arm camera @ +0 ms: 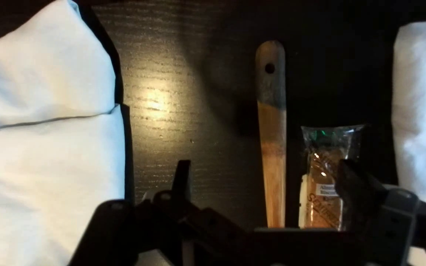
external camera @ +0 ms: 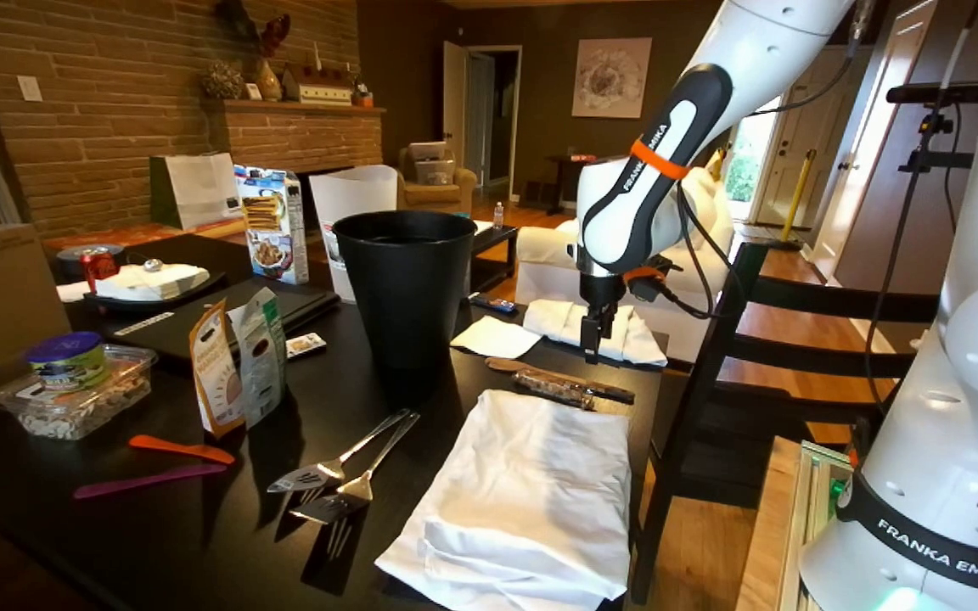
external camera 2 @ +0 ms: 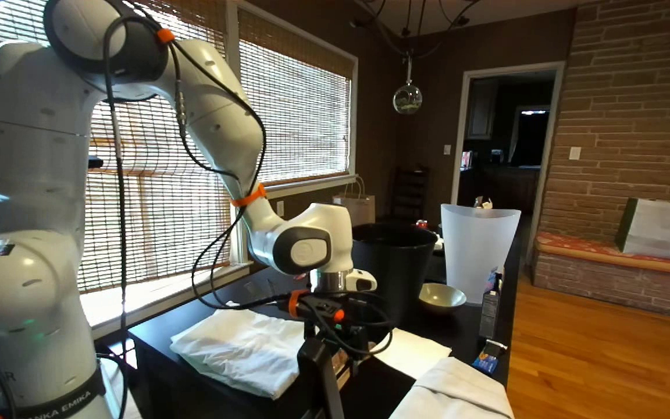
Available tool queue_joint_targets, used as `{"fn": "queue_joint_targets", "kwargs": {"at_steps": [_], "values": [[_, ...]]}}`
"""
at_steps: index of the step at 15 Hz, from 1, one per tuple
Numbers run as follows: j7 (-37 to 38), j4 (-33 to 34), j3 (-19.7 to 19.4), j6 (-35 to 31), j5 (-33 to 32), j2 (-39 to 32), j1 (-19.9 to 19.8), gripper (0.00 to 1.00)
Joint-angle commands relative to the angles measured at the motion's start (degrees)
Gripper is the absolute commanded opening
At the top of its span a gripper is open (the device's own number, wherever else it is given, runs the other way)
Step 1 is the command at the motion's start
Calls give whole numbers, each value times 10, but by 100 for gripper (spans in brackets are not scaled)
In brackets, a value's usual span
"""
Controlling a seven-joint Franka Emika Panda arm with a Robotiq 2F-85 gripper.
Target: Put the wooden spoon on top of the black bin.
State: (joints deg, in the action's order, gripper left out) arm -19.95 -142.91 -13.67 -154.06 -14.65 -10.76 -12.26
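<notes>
And the gripper [arm camera: 264, 165] hangs over the dark table [arm camera: 161, 129], jaws parted wide and released; in the wrist view one jaw sits over bare tabletop, the other over a clear packet [arm camera: 325, 181], and right there in the gap runs the handle of the wooden spoon [arm camera: 272, 136]! There's the hole near its end, while the rest is lost behind the gripper's own body. The spoon lies on the table, just beside the packet, between a big folded cloth [external camera: 531, 492] and a smaller white bundle [external camera: 557, 319]. Across from it, the black bin [external camera: 404, 280] stands upright on the same table, mouth upward, apart from the spoon, showing in both exterior views. Look past it: a pale bin [external camera: 349, 199], a pancake box [external camera: 272, 225] close by, and, in an exterior view, a bowl [external camera 2: 441, 295] just beside the black bin. Near the big folded cloth lies a slotted turner [external camera: 306, 479] beside another serving tool [external camera: 362, 488], with an orange knife [external camera: 179, 448] and a purple knife [external camera: 149, 481] close to two standing pouches [external camera: 217, 369], and there's a purple-lidded tub [external camera: 64, 365] sitting on a clear plastic box [external camera: 81, 424]
</notes>
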Motion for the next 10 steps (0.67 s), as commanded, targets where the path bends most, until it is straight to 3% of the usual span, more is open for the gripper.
{"fn": "queue_joint_targets", "kwargs": {"at_steps": [1,10], "values": [[8,27,7,-19,11,-49,-11,99],[2,77,40,-36,63,-115,-32,100]]}}
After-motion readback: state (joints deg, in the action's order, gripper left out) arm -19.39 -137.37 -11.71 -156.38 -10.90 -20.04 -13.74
